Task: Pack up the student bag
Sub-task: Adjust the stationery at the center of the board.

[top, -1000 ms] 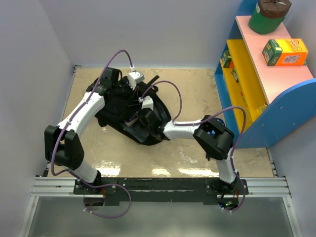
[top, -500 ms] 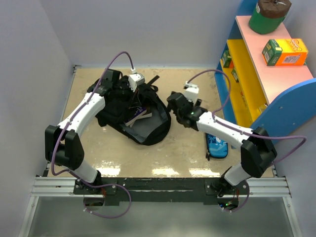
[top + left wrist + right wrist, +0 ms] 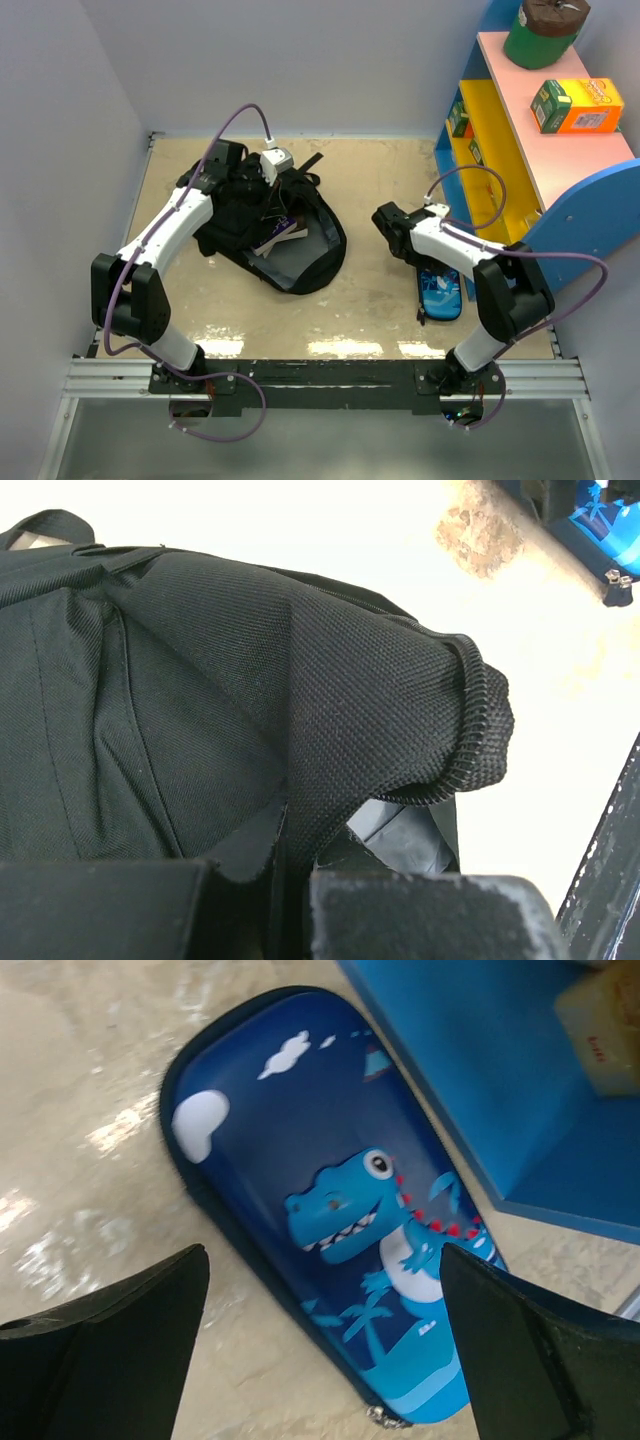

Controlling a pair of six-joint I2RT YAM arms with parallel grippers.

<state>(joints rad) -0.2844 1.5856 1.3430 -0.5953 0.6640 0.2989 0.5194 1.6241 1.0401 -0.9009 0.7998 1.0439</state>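
Observation:
The student bag, a soft black backpack, lies open at the left middle of the table, showing grey lining and a book inside. My left gripper is shut on the bag's upper rim. In the left wrist view the black fabric runs down between the fingers. My right gripper hangs open over a blue dinosaur pencil case. In the right wrist view the case lies flat under the spread gripper, untouched.
A blue shelf unit stands along the right side, close to the pencil case. Its pink top carries a green canister and an orange-green box. Small boxes sit on the yellow shelf. Grey walls close in the left and back.
My right arm has come out of the bag, swung right across the table to the pencil case, and its jaws have opened wide. The left gripper has kept its hold on the bag.

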